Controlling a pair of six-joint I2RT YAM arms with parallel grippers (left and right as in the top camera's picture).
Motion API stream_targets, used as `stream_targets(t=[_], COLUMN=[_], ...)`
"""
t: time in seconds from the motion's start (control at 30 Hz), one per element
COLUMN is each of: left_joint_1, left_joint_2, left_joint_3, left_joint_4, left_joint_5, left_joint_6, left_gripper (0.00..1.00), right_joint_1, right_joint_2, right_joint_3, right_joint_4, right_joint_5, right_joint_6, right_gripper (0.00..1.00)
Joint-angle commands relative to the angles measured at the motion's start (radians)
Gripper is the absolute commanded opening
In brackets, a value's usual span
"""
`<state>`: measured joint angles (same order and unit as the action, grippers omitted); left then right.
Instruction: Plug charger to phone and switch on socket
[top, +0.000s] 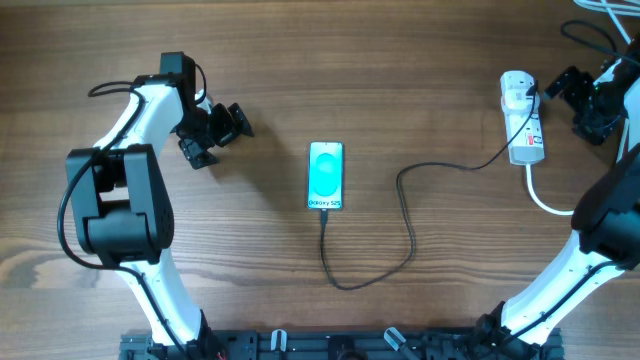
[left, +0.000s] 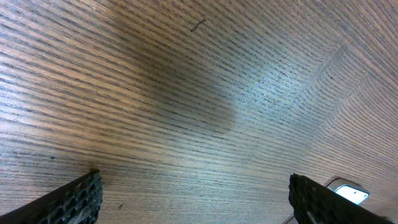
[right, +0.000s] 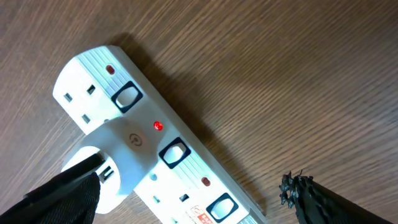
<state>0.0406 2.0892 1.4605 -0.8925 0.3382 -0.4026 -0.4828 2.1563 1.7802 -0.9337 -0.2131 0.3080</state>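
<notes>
The phone (top: 326, 176) lies face up mid-table, teal screen lit, white text band at its near end; a corner of it shows in the left wrist view (left: 348, 191). The thin black charger cable (top: 405, 215) runs from the phone's near end, loops right and reaches the white socket strip (top: 524, 118) at the far right. In the right wrist view the socket (right: 161, 162) holds a white adapter (right: 102, 171), and one red lamp (right: 158, 126) glows. My right gripper (top: 565, 90) (right: 193, 205) is open just right of the strip. My left gripper (top: 225, 135) (left: 193, 199) is open and empty, left of the phone.
A thicker white cable (top: 545, 200) leaves the socket's near end toward the right edge. More cables (top: 590, 25) lie at the far right corner. Bare wood lies between the left gripper and the phone.
</notes>
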Motion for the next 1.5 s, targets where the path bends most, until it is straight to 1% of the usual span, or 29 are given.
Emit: stream_targets(t=[0.0,0.2,0.27,0.4,0.47,0.57,0.63,0.8,0.9,1.03,1.13,1.23,1.37,1.47], left_joint_1=[0.003,0.003,0.003,0.003,0.003,0.003,0.003,0.003,0.003,0.003,0.003,0.003,0.003,0.003], left_joint_2=[0.022,0.022,0.022,0.022,0.022,0.022,0.022,0.022,0.022,0.022,0.022,0.022,0.022,0.022], left_joint_3=[-0.022,-0.023,-0.023,-0.023,-0.023,-0.023,-0.022,-0.022,-0.023,-0.023,-0.023,-0.023,-0.022,-0.023], left_joint_4=[0.003,0.002,0.002,0.003,0.002,0.002,0.003,0.002,0.003,0.003,0.003,0.003,0.003,0.003], left_joint_5=[-0.021,-0.021,-0.021,-0.021,-0.021,-0.021,-0.021,-0.021,-0.021,-0.021,-0.021,-0.021,-0.021,-0.021], left_joint_6=[0.005,0.005,0.005,0.005,0.005,0.005,0.005,0.005,0.005,0.005,0.005,0.005,0.005,0.005], left_gripper=[1.0,1.0,1.0,1.0,1.0,1.0,1.0,1.0,1.0,1.0,1.0,1.0,1.0,1.0], right_joint_1=[0.031,0.068,0.077,0.091,0.093,0.093,0.093,0.093,0.093,0.093,0.093,0.093,0.093,0.093], right_joint_2=[0.011,0.013,0.013,0.013,0.013,0.013,0.013,0.013,0.013,0.013,0.013,0.013,0.013,0.013], right_joint_3=[-0.033,-0.073,-0.08,-0.097,-0.099,-0.098,-0.098,-0.098,-0.098,-0.099,-0.105,-0.131,-0.214,-0.262], right_joint_4=[0.017,0.054,0.056,0.066,0.075,0.086,0.093,0.095,0.087,0.066,0.054,0.075,0.15,0.19], right_joint_5=[-0.016,0.027,0.068,0.172,0.146,0.04,0.002,0.006,0.052,0.167,0.244,0.247,0.251,0.261], right_joint_6=[-0.019,-0.017,-0.016,0.043,0.043,0.033,0.033,0.031,0.034,0.037,0.068,0.069,0.071,0.103], right_gripper=[1.0,1.0,1.0,1.0,1.0,1.0,1.0,1.0,1.0,1.0,1.0,1.0,1.0,1.0])
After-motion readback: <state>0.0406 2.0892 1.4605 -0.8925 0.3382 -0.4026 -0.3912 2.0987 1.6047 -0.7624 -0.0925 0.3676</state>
